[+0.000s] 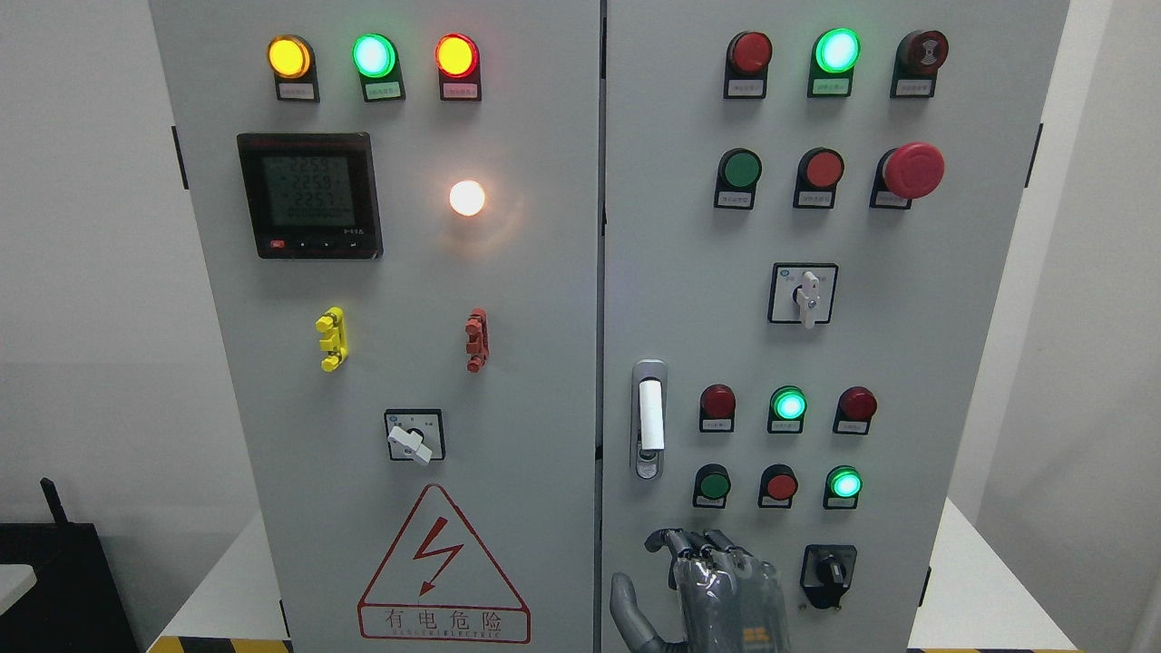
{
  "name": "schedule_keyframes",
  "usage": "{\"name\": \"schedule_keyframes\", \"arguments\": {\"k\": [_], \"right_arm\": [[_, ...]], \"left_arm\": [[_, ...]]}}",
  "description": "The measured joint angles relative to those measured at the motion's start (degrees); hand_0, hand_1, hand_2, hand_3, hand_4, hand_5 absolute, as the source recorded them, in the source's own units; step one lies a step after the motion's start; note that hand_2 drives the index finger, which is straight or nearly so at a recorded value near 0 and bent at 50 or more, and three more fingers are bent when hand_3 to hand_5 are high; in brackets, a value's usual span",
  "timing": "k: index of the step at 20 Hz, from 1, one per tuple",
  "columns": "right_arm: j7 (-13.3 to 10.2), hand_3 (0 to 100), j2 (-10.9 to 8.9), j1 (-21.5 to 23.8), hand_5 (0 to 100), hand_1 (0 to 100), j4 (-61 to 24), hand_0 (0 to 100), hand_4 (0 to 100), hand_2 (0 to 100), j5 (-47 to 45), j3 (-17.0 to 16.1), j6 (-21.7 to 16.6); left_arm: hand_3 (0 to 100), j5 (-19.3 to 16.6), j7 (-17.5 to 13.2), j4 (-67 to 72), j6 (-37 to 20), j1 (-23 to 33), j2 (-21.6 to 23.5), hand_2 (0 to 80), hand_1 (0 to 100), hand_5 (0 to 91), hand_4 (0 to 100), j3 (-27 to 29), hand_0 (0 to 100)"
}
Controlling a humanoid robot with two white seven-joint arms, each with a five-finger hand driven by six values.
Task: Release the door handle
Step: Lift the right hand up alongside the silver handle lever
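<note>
Low on the right-hand cabinet door (816, 326), my hand (707, 589) hung with fingers (694, 544) loosely curled and thumb out to the side, gripping nothing. It belonged to my right arm, and it rose straight from the bottom edge. Well above it, apart from the fingertips, sat the door handle (649, 419), a silver recessed latch with a white lever lying flat and upright, near the seam between the two doors. Just right of my hand was a black rotary switch (828, 573). Above that I saw two rows of round buttons and lamps, with a lit green lamp (844, 483) at the lower row's right end. Higher up stood a white-knobbed selector switch (804, 294) and a red mushroom emergency stop (912, 170). Across the seam, the left-hand door (408, 363) carried a digital meter (309, 195) and a red lightning warning triangle (442, 564).
</note>
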Motion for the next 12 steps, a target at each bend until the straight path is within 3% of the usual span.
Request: {"name": "schedule_keyframes", "arguments": {"k": [2,4,6,8,12], "right_arm": [[-0.10,99,0.04,-0.10,97,11,-0.15,39,87,84,-0.12,-0.02,-0.31],[-0.12,100,0.06,-0.26,97,10,-0.37,39,88,87,-0.20,-0.05,-0.46],[-0.11,100,0.09,-0.57,97,19,-0.58,30,88,88,-0.22,-0.12,-0.47],[-0.01,100,0.12,-0.97,97,35,-0.74,24,88,87,-0.25,-0.30,-0.49],[-1.72,100,0.16,-2.63,97,53,-1.00,22,87,84,-0.28,-0.66,-0.83]], "left_arm": [[0,0.00,0.00,0.00,0.00,0.00,0.00,0.0,39,0.0,0,0.00,12],[0,0.00,0.00,0.00,0.00,0.00,0.00,0.0,39,0.0,0,0.00,12],[0,0.00,0.00,0.00,0.00,0.00,0.00,0.0,39,0.0,0,0.00,12],[0,0.00,0.00,0.00,0.00,0.00,0.00,0.0,39,0.0,0,0.00,12],[0,0.00,0.00,0.00,0.01,0.00,0.00,0.0,39,0.0,0,0.00,12]]}}
